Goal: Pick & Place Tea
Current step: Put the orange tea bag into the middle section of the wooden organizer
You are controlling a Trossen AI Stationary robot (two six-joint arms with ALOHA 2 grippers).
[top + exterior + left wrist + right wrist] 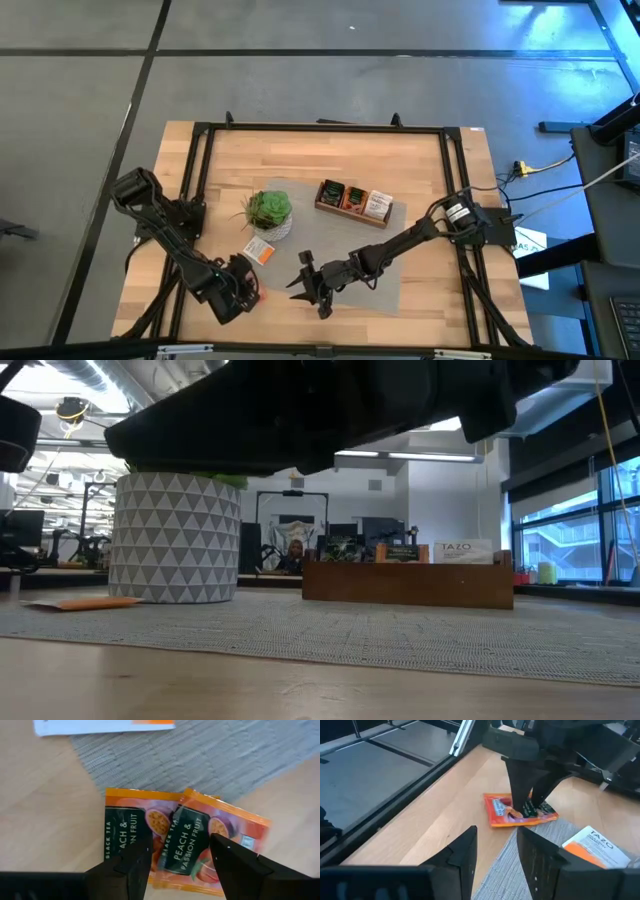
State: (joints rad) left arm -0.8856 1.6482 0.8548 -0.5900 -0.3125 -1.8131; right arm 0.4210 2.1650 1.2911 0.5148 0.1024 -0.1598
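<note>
Directly beneath the left claw (pixel 177 862), whose fingers stand spread and empty, two overlapping orange tea sachets (pixel 200 845) lie on the table (pixel 45 820), while the right claw (pixel 312 283) waits nearby, fingers narrowly parted.

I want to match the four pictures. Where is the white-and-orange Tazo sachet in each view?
High: white-and-orange sachet, beside the plant pot.
Low: far left, flat by the pot.
Left wrist: past the two peach sachets, here.
Right wrist: on the grey mat, near those sachets.
Shared landmark: the mat beneath it.
</note>
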